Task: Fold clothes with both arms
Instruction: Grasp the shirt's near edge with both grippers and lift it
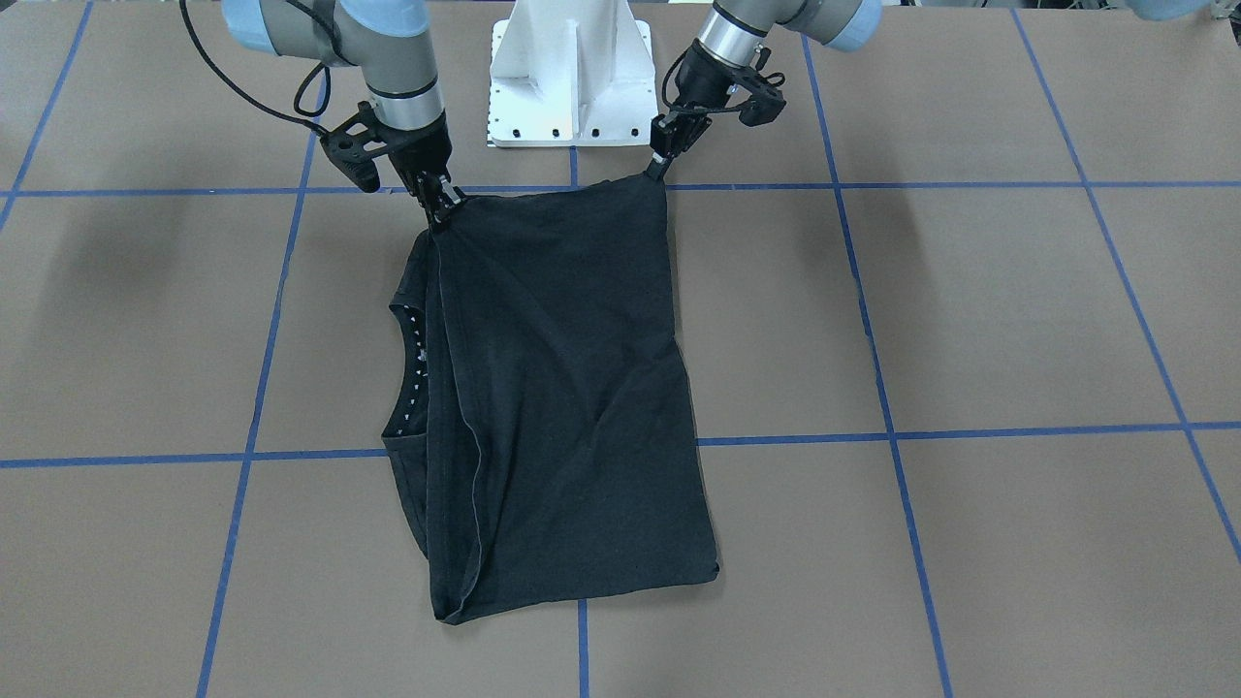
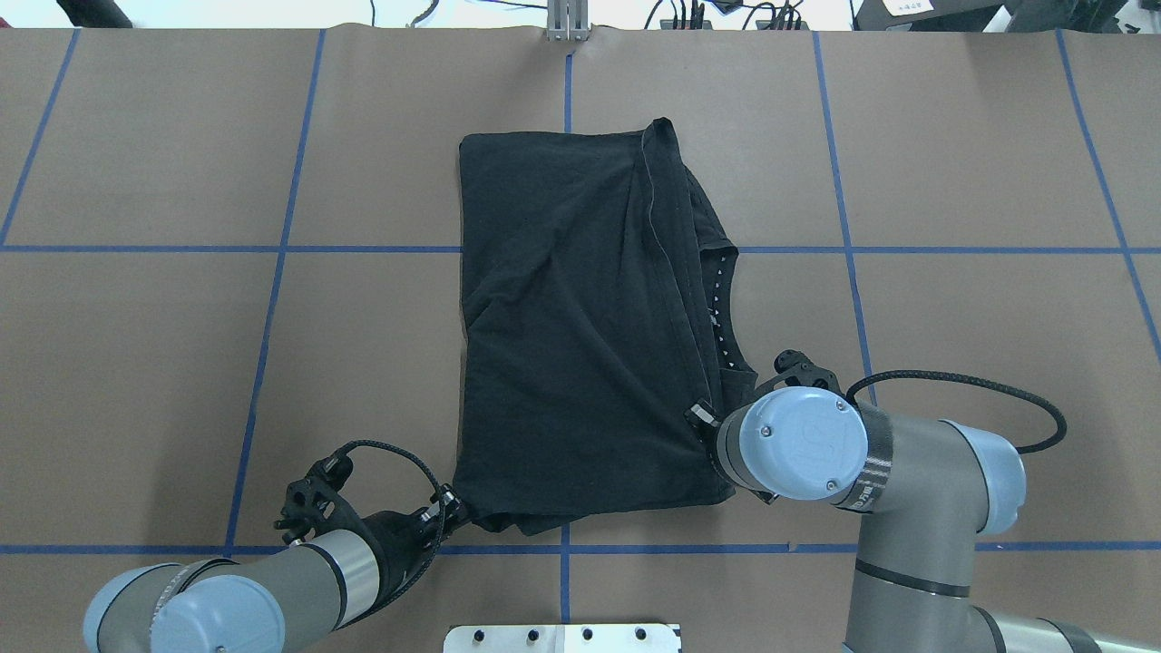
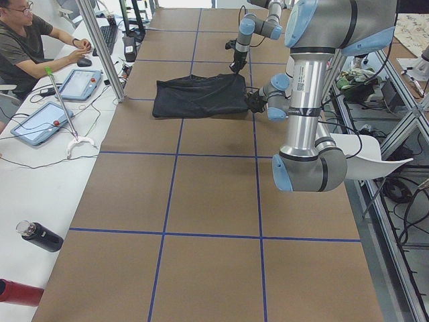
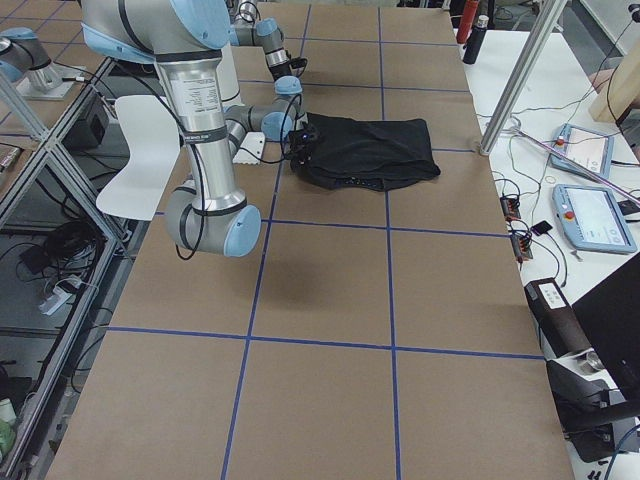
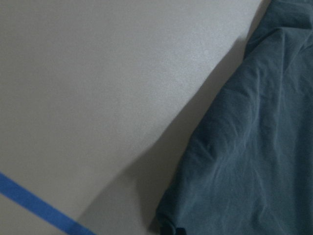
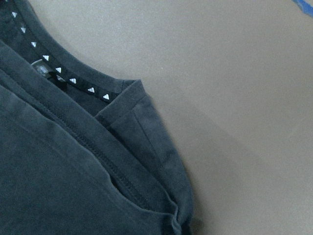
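On the table (image 1: 970, 320), left fingers (image 1: 659, 155) and right fingers (image 1: 436, 199) clamp corners of the T-shirt (image 1: 572, 388).

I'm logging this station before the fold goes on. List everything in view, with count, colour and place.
T-shirt: one, black, folded over at the table's middle, white-marked collar showing at one side.
table: one, brown, gridded with blue tape.
pedestal base: one, white, at the robot's edge of the table.
tablets: two, grey, on the white side bench.
bottles: two, one black and one red, on the same bench.
person: one, dark top, seated at that bench.
left gripper: one, black, pinching a T-shirt corner nearest the robot.
right gripper: one, black, pinching the other near corner.
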### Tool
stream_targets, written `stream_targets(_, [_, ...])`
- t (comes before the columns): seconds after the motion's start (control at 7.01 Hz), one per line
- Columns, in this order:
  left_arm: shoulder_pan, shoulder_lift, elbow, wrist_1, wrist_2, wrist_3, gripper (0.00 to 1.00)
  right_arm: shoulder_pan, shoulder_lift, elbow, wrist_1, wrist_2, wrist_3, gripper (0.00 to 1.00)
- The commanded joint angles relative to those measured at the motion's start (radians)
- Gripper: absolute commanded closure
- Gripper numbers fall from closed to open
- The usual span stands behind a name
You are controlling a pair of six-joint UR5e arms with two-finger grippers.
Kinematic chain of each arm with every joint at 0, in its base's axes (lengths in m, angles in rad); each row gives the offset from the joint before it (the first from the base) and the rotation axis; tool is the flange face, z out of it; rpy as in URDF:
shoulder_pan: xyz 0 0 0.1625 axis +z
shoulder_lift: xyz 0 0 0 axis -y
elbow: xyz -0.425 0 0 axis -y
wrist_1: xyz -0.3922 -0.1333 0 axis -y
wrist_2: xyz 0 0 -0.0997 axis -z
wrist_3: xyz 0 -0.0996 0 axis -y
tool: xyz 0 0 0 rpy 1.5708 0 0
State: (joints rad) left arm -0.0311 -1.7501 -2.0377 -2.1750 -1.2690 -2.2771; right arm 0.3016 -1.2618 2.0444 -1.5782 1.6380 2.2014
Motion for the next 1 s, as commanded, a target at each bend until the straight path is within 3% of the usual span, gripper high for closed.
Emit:
stream_targets(0.0, [0.061,0.006,-0.111,0.102,0.0,-0.079,1.0,-0.004,-0.051,0.097,0.0,0.032,0.011,1.0])
stream_targets(0.57, [0.08,0.009,-0.292,0.165,-0.007,-0.159,1.0,0.01,-0.103,0.23,-0.002,0.137,0.015,1.0])
stream_targets(0.71, [0.004,-0.005,-0.3,0.178,-0.025,-0.154,1.0,0.058,-0.085,0.234,-0.002,0.179,0.014,1.0])
stream_targets(0.86, [-0.12,-0.04,-0.291,0.207,-0.124,-0.142,1.0,0.142,-0.058,0.208,0.0,0.256,0.009,1.0])
